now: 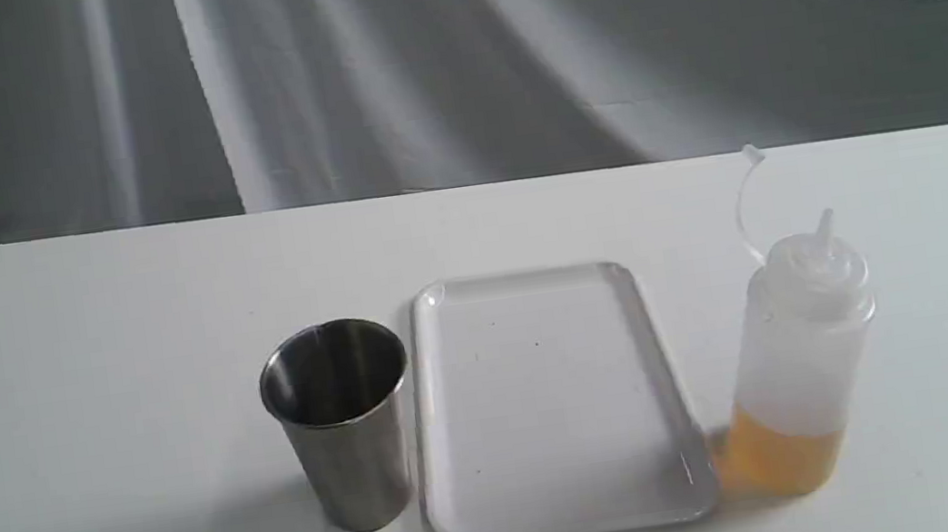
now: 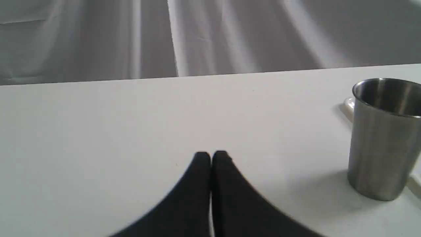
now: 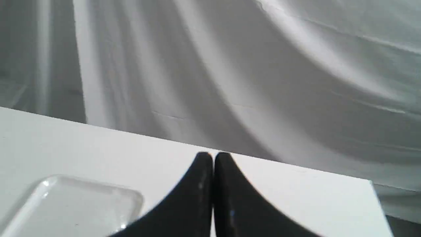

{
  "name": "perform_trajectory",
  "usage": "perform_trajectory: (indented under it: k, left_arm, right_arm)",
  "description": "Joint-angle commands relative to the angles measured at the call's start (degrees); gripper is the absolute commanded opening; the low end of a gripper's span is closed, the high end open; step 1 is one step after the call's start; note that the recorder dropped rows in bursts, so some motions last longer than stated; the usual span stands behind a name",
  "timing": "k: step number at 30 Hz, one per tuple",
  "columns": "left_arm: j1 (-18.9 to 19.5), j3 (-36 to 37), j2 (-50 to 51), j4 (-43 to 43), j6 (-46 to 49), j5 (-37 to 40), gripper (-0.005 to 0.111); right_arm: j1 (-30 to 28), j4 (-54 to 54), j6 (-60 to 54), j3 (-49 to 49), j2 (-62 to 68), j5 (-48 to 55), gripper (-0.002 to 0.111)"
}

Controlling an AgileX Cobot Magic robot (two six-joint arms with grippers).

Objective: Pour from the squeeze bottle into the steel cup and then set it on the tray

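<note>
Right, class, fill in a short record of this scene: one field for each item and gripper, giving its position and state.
cup: upright on the table, close beside the tray's left edge
tray: flat, between cup and bottle, nothing on it
bottle: upright, right of tray, amber liquid in its lowest part, nozzle uncapped
left gripper: shut, holding nothing
right gripper: shut, holding nothing
stage: bottle not yet picked up

place: staged test setup | cues: white table (image 1: 83,354), grey draped backdrop (image 1: 447,59)
</note>
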Motion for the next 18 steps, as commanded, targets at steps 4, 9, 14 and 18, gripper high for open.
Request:
perform_trajectory:
  k: [4, 9, 14, 18]
  left_arm:
    - [0.1, 0.3, -0.1, -0.1, -0.3, -0.4, 0.000]
    - [0.1, 0.3, -0.1, -0.1, -0.3, -0.4, 0.000]
    - [0.1, 0.3, -0.1, -0.1, -0.2, -0.4, 0.000]
    - [0.1, 0.3, -0.1, -0.1, -0.2, -0.4, 0.000]
  right_arm:
    - [4.7, 6.8, -0.2, 8.6, 1.3, -10.2, 0.000]
    - [8.4, 6.9, -0.2, 17.5, 1.3, -15.7, 0.000]
    - [10.3, 9.0, -0.8, 26.0, 1.3, -21.9, 0.000]
    - [10.3, 10.8, -3.3, 30.4, 1.3, -22.6, 0.000]
